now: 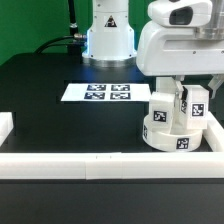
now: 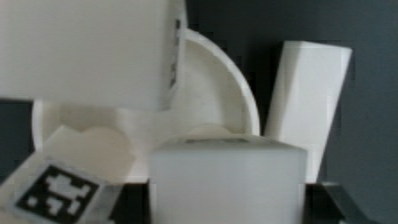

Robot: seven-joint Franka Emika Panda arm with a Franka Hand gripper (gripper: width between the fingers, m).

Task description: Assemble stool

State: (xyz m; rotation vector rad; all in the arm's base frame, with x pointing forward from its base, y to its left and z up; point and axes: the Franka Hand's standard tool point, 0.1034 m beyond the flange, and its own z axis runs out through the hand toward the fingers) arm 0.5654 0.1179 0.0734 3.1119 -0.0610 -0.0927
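Gripper first: our arm has it low over the round seat, right among the legs, and its fingers are clamped on a leg.

We see the seat lying flat on the black table, toward the exterior view's right, just beside the long white border rail and well apart from the marker board. Two tagged legs stand upright on it: one leg nearer the exterior view's left and another leg to its right. In the wrist view we make out an upright leg, a tagged block and a third white block, too near the lens to identify.

We judge the stool well along: at least two legs are on the seat. Whether they are fully screwed in, and where the third leg stands, we cannot confirm.
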